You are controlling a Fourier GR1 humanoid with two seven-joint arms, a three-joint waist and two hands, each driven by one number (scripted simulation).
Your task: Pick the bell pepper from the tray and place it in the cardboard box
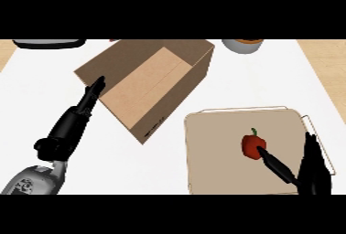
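A small red bell pepper [252, 147] with a green stem lies on the flat beige square tray [216, 155], near the tray's middle. The tray sits on the white counter [263, 87] at the lower right. The black right hand [312, 172] comes in over the tray's right side, spread open: its thumb reaches left to the pepper's lower right edge and seems to touch it, though contact is hard to judge from this angle, while the fingers stand straight just right of the pepper, apart from it. Nothing is held.

The open brown cardboard box [152, 84] stands up and to the left of the tray, turned at an angle, its nearest corner close to the tray's upper left corner. The black left hand [86, 103], fingers straight and together, points up along the box's left wall, its tips at or just beside the flap edge. A grey-rimmed bowl [242, 45] and a dark object [47, 44] sit at the far edge.
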